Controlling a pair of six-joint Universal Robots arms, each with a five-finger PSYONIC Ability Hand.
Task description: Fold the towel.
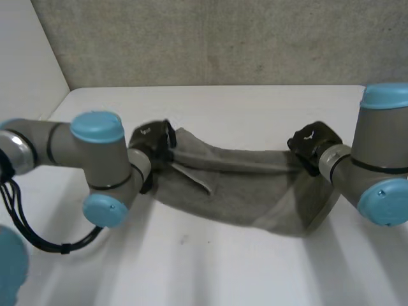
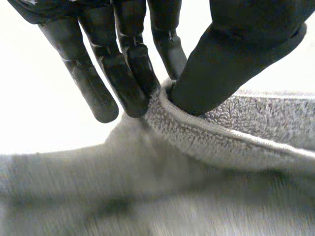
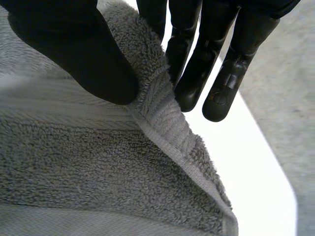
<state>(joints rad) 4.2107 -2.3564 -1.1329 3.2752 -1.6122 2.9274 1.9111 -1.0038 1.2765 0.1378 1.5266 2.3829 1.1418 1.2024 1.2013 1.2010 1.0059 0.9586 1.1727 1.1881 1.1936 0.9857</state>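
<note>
1. The left hand (image 1: 153,141) pinches the grey towel (image 1: 242,191) at its left end. In the left wrist view, straight fingers (image 2: 123,83) sit behind the hemmed edge (image 2: 221,130) and the thumb (image 2: 231,69) presses on the front. The bite looks shallow, close to the hem, so I would move this arm slowly rather than risk the terry slipping out.
2. Between the hands the towel is held up off the white table (image 1: 255,268). Its top edge sags in the middle and its lower part drapes onto the surface, nearer the right arm. A loose flap hangs just beside the left hand, and I would watch that it does not get tucked inside the fold.
3. The right hand (image 1: 312,145) grips the right end the same way, with the thumb (image 3: 74,54) on one face of the woven border and the fingers (image 3: 206,69) on the other. This hold looks deeper.
4. To fold well, draw the hands slightly apart to take out the sag and keep them level. Carry the held edge over the resting part together, then lay it flush before letting go.
</note>
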